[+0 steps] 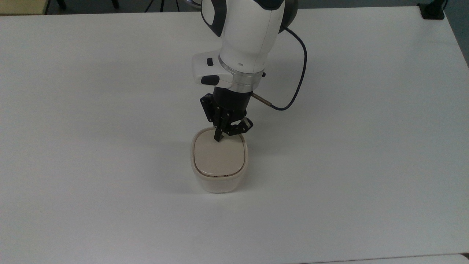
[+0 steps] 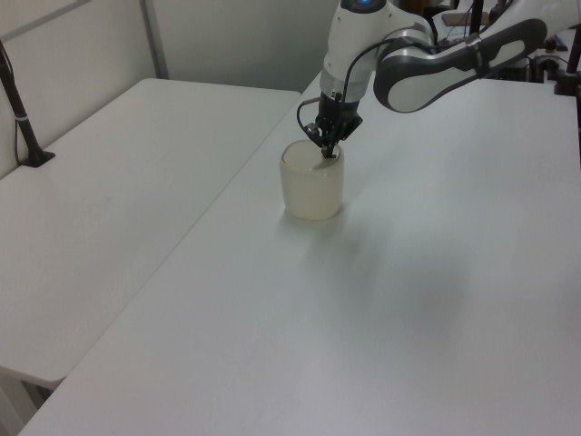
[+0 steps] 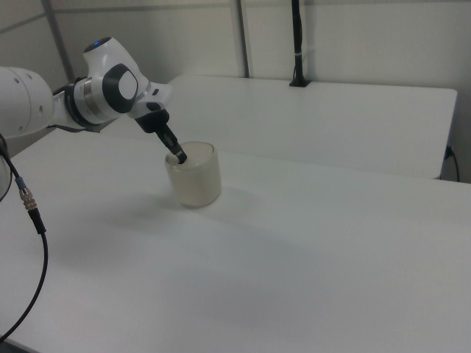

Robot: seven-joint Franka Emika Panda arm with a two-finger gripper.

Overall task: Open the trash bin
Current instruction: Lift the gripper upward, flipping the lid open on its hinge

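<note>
The trash bin (image 1: 219,165) stands upright on the white table (image 1: 366,146), just below the centre of the top view, its beige lid (image 1: 218,157) lying flat and closed. My gripper (image 1: 218,138) points down at the lid's far edge, jaws drawn together with nothing between them, the tip touching the lid. In the left view I meet the bin (image 2: 313,182) at upper centre.
</note>
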